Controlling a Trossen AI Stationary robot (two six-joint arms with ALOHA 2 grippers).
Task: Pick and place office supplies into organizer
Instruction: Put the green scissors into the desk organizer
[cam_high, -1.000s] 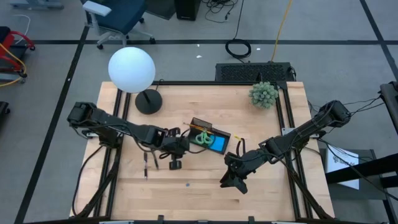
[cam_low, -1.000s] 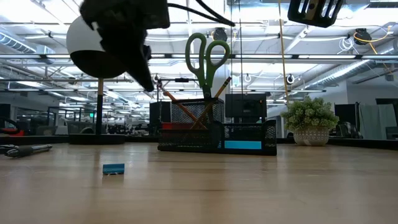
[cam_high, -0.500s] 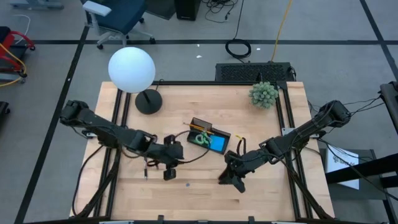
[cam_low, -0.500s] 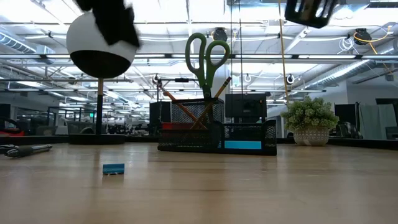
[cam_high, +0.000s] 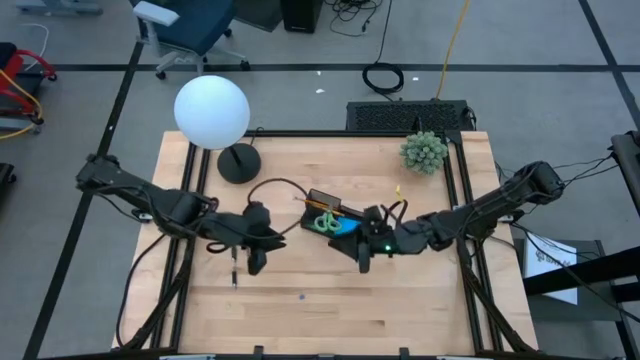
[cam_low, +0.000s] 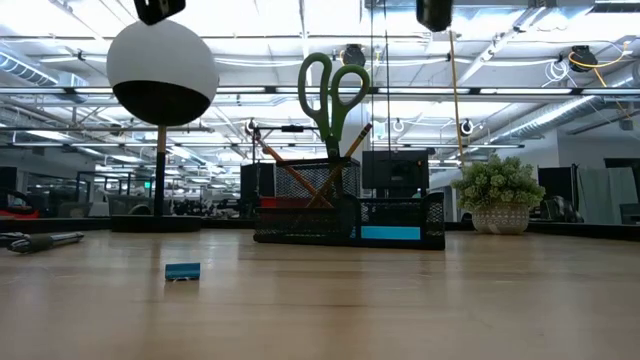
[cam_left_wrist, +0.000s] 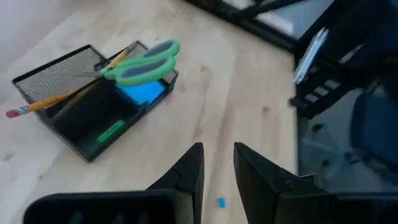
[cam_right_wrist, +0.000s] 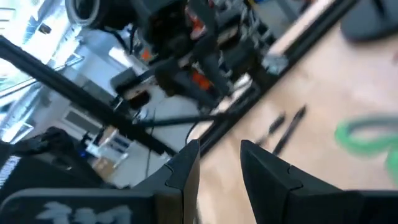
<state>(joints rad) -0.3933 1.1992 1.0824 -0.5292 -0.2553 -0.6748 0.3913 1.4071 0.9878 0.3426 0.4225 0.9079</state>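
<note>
I had the left end effector (cam_high: 256, 264) high over the counter (cam_high: 420, 310), its fingers released with only a narrow gap and nothing between them. The two dark pens (cam_high: 235, 272) lay flat just beside it on its outer side, away from the organizer (cam_high: 318, 197), with their long axes running roughly toward the counter's near edge. That made the left arm clearly the nearer one for them. The tiny eraser (cam_left_wrist: 220, 201) showed directly ahead of that end effector's fingertips in its wrist view, and from above it sat between the two end effectors and nearer the front edge. The right end effector (cam_high: 362, 262) hung just off the organizer's near corner, also released and empty, and the pens (cam_right_wrist: 286, 127) lay well across the counter from it. The scissors (cam_left_wrist: 140, 62), pencils (cam_left_wrist: 56, 102) and blue pad (cam_left_wrist: 143, 93) were already in the organizer. The left arm stretched long and raised from its base, wrist tipped down, so I judged the pens its next pick.
</note>
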